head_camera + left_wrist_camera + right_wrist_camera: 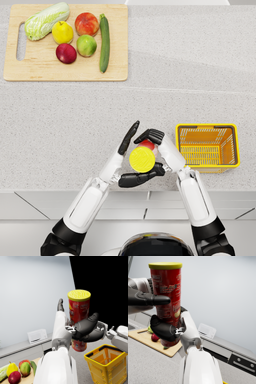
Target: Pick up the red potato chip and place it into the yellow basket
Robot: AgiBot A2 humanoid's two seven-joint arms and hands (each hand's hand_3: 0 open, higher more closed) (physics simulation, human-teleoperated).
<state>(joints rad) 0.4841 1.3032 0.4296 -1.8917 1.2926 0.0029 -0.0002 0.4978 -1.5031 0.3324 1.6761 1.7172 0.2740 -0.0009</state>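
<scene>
Red potato chip can [143,155] up off the counter, lower middle of the head view, upright, yellow lid facing the camera. Held between both hands. Right hand [154,142] wrapped round the lower body of the tube, dark fingers [161,328] curled across the front and pressing in, seen plainly in the right wrist view. Left hand [129,152] on the opposite side: thumb laid against the can, other fingers [60,304] stretched straight up and not closed, more a steadying touch than a full clasp.

Yellow basket [207,145] just to the right, at the middle-right of the head view, standing open on the grey counter [75,115], near but apart from the can.

Handling, as a judgement: probably light, a stiff cardboard-style tube, smooth and glossy, so likely to slip or twist under a loose hold. Walls may dent if squeezed hard, and contents would be brittle. Best taken around the middle of the cylinder, where the right hand sits now, well below the lid, which may pop off if pressed. Tall shape, so tipping in the basket seems likely unless lowered gently.

Wooden cutting board [65,72] with fruit and vegetables far off at upper left, well apart.
</scene>
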